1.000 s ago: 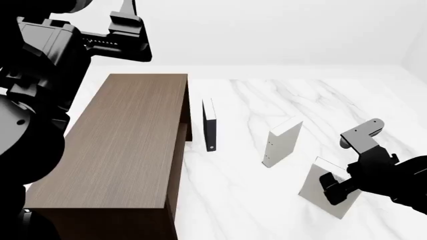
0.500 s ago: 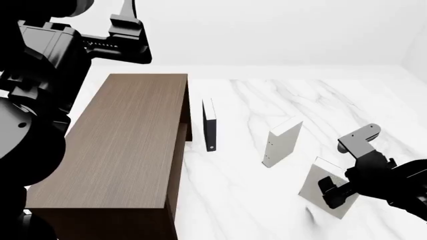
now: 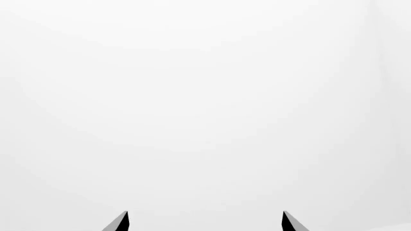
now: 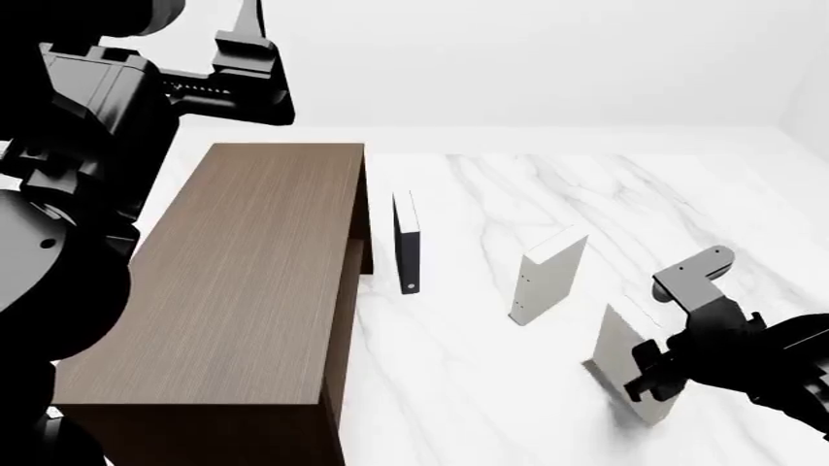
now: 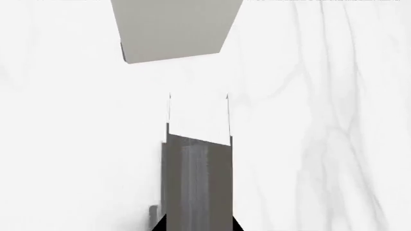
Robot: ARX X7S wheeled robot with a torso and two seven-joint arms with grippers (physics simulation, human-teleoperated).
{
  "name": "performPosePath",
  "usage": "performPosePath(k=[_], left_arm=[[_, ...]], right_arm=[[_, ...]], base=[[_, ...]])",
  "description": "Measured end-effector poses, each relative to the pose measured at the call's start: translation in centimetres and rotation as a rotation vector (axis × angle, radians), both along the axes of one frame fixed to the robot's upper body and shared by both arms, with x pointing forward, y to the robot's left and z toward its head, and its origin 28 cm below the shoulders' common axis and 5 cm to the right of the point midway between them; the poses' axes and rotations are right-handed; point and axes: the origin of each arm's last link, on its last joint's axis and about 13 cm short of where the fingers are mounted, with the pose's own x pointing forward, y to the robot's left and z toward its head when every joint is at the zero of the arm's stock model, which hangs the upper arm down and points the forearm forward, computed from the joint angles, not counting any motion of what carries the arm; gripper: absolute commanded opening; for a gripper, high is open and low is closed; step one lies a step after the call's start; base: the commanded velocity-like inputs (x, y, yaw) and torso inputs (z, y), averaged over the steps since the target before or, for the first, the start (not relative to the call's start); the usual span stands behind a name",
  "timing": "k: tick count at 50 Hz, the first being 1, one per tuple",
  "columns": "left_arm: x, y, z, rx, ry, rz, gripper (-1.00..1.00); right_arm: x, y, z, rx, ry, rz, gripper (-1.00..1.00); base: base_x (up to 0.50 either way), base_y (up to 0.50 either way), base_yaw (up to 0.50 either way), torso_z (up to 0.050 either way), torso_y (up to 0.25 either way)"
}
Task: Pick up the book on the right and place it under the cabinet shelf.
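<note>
The right gripper is clamped on the book (standing upright on the marble table, well apart from the cabinet); the carry and placing remain. The left gripper hangs spread, holding nothing.

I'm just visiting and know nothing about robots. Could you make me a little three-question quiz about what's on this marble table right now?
1. How many books stand on the marble table?
2. True or false: the black book is the one nearest the cabinet.
3. Which book is the right gripper at: A) the dotted white book, B) the plain pale book, C) the black book?

Key: 1. Three. 2. True. 3. B; its fingers sit on either side of that book's edge, while the left gripper is raised, open and empty.
</note>
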Motion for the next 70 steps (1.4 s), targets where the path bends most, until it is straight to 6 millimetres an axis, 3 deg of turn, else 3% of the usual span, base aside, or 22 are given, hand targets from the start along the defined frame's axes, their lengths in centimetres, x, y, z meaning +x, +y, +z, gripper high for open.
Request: performPosePath(k=[21,46,70], left_arm=[[0.0,0.1,0.0,-0.002,-0.002,0.002,1.00],[0.0,0.2,0.5,-0.004,-0.019,0.003,1.00],[0.1,0.4,0.4,-0.009,-0.024,0.013,1.00]], right_arm=[[-0.4,0.5,0.5,0.008,0.015,0.022,-1.00],[-0.8,2.6,4.5,0.113,-0.146,0.119,-1.00],[-3.2,5.8,2.8,0.408,-0.317,0.194,-1.00]], base=[[0.00,0.00,0.00,0.000,0.000],[0.00,0.00,0.00,0.000,0.001],[0.00,0.00,0.00,0.000,0.001]])
